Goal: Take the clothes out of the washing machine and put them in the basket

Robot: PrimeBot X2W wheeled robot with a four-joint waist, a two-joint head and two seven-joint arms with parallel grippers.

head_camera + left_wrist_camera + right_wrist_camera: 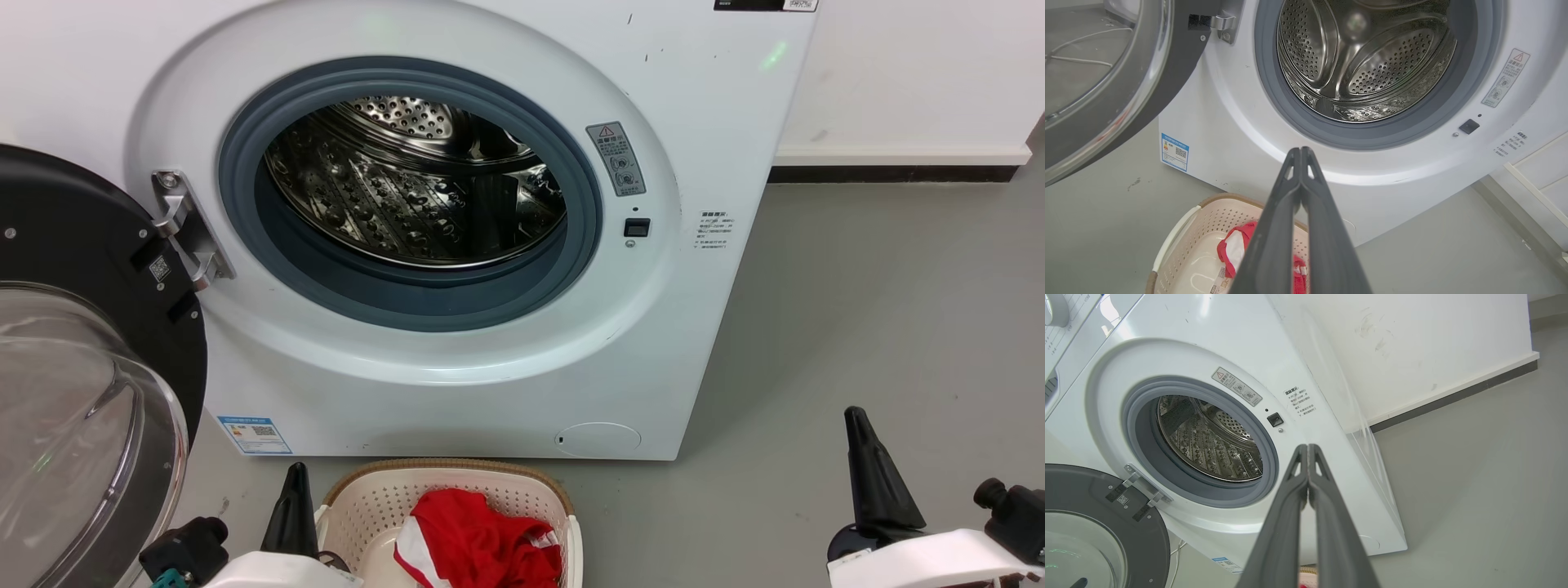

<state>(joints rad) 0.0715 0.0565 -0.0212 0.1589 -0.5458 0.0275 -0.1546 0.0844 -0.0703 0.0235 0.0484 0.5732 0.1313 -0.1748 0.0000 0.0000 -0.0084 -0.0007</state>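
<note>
The white washing machine (pixel 490 351) stands ahead with its black-framed glass door (pixel 73 367) swung open to the left. Its steel drum (pixel 416 180) shows bare metal and no fabric. On the floor in front sits the cream basket (pixel 367 498), holding red clothes (pixel 482 543) with white trim. My left gripper (pixel 295 478) is shut and empty, just left of the basket's rim. My right gripper (pixel 857 420) is shut and empty over the floor to the right. The left wrist view shows the basket (pixel 1180 245), the clothes (pixel 1237 245) and the shut fingertips (pixel 1300 152).
Grey floor (pixel 882 310) stretches to the right of the machine, up to a white wall with a dark skirting (pixel 890 173). The open door takes up the lower left. In the right wrist view my shut right gripper (pixel 1307 448) points at the machine's front (pixel 1327 486).
</note>
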